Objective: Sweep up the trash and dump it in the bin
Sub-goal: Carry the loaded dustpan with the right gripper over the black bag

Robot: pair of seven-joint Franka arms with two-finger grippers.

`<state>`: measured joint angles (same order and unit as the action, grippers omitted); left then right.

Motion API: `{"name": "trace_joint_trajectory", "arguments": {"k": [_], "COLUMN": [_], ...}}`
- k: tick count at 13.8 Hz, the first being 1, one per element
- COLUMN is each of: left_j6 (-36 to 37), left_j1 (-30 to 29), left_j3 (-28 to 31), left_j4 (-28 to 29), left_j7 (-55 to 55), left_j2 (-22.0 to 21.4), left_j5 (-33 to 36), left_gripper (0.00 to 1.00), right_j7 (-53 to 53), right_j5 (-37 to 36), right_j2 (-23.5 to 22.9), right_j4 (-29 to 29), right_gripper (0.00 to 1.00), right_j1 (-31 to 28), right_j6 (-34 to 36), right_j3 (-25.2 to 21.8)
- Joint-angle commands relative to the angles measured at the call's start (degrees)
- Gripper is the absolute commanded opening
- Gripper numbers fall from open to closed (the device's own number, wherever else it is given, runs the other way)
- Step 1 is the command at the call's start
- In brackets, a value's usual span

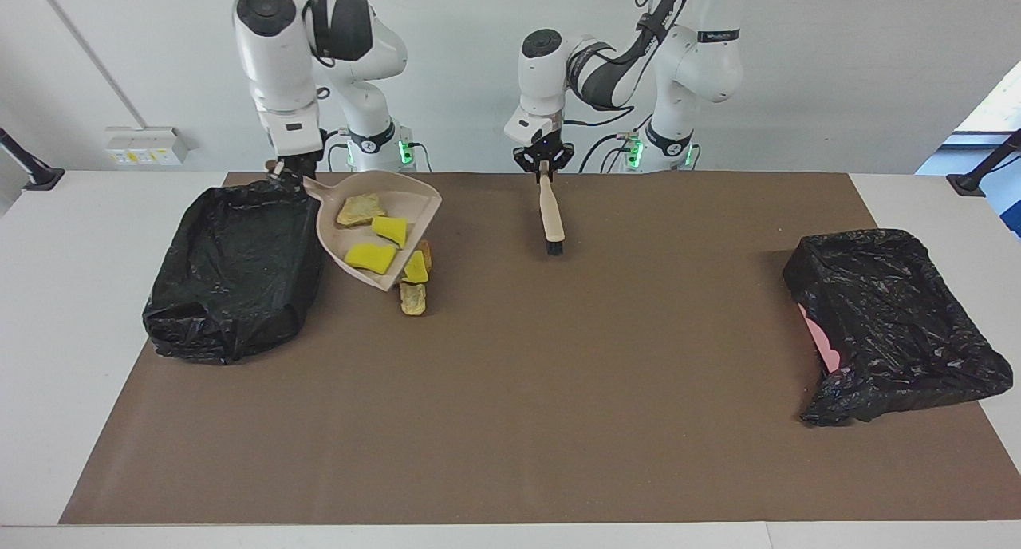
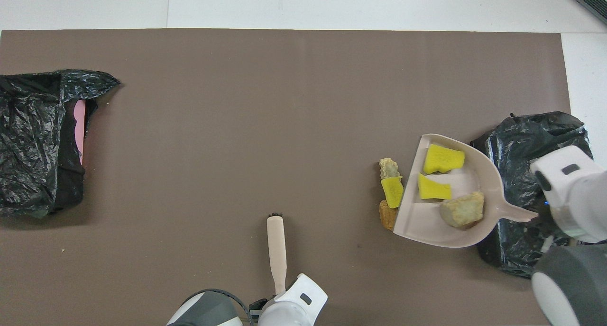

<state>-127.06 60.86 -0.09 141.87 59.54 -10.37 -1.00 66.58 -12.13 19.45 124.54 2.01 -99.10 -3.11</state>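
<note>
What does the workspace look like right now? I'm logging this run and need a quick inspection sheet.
Surface: brown mat on a white table.
Job's things: beige plastic dustpan raised beside the black-bagged bin at the right arm's end, carrying two yellow sponge chunks and one tan crusty chunk; more chunks lie on the mat under its lip.
Clutter: second black-bagged bin, with pink showing, at the left arm's end.
End effectors: right end effector holds the dustpan's handle; left end effector shut on the beige-handled brush.
Cables: along both arms.
Surroundings: white wall, wall socket box.
</note>
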Motion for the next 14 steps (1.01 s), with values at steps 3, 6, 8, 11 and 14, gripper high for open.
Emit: {"name": "trace_joint_trajectory", "arguments": {"k": [3,6,8,11,14], "left_j6": [-6.6,-8.9,-8.3,-3.2,-0.1], "left_j1": [2.9,3.0,2.9,2.0,-0.1], "left_j3": [0.9,0.9,0.9,1.1,1.1], "left_j4": [5.3,5.9,5.8,3.3,0.5], "left_j7": [-1.3,-1.2,-1.0,-1.5,-1.8], "left_j2": [-1.7,-1.1,-0.6,0.2,1.0], "left_j5": [-1.6,-1.6,-2.6,-4.2,-4.3], "left_gripper": [0.0,0.0,0.0,0.28,0.71], "right_j7": [25.1,31.9,33.6,34.1,38.6], "right_j5": [-3.7,-12.9,-18.4,-28.2,-30.4], "right_j2": [-0.6,-1.1,-1.8,-0.9,-0.8], "right_j4": [-2.8,-2.7,-2.9,-0.7,1.2], "right_gripper": [0.0,0.0,0.0,0.0,0.0], "right_j1": [-17.6,-20.3,-20.5,-17.3,-17.0], "right_j6": [-1.0,-9.8,-13.6,-15.5,-19.0], "right_j3": [-2.1,-4.9,-6.2,-5.9,-6.0]}}
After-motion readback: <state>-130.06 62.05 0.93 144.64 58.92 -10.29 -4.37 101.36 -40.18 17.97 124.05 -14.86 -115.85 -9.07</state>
